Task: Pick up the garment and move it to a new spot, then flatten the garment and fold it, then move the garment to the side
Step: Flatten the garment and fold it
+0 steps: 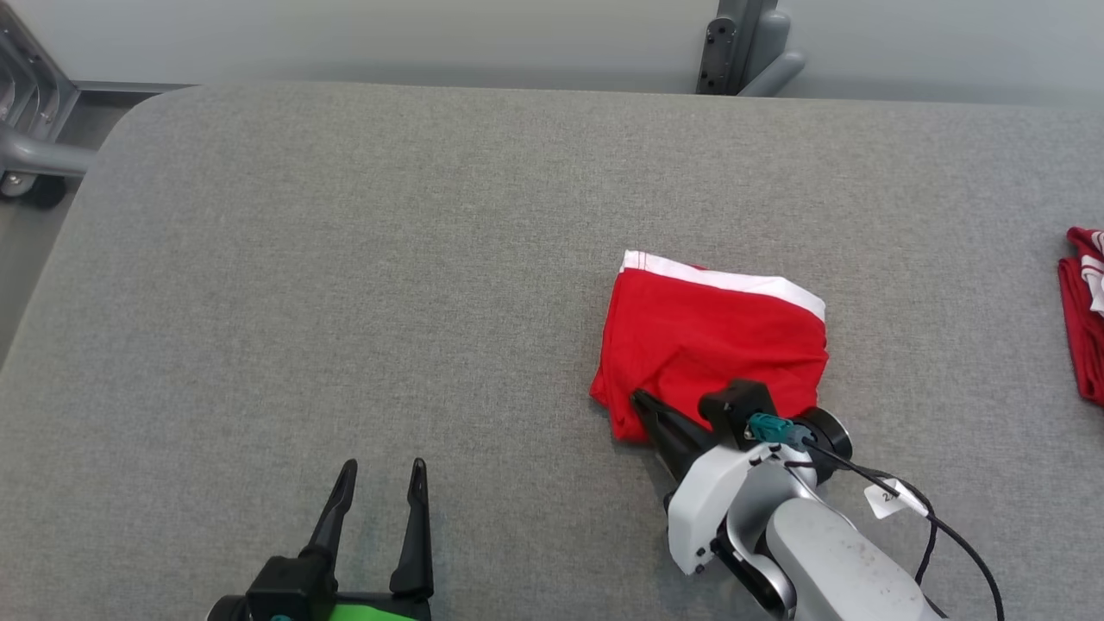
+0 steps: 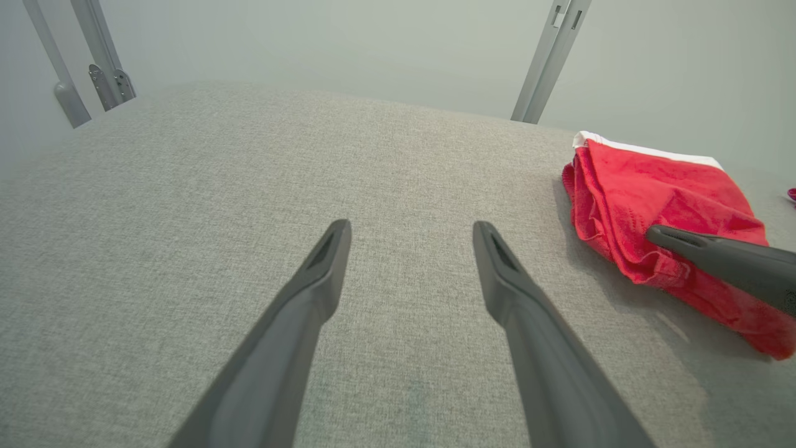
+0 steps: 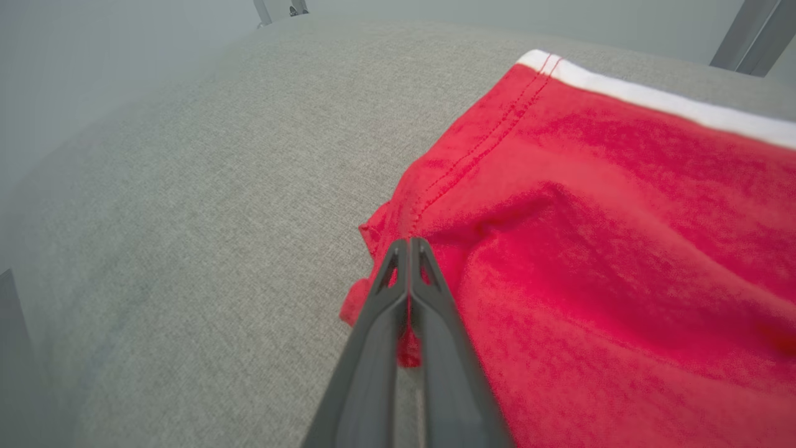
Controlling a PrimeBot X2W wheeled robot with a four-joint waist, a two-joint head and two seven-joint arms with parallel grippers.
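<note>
A red garment with a white band along its far edge lies folded on the grey table, right of centre. My right gripper is shut at the garment's near-left corner, and creases in the cloth run toward its tips. In the right wrist view the closed right gripper meets the garment at its hemmed edge. My left gripper stands open over bare table near the front edge, well left of the garment. The left wrist view shows the left gripper open, the garment and the right gripper.
Another red and white cloth lies at the table's right edge. Grey metal frame posts stand behind the table and at its far-left corner. A cable and a white tag hang from my right wrist.
</note>
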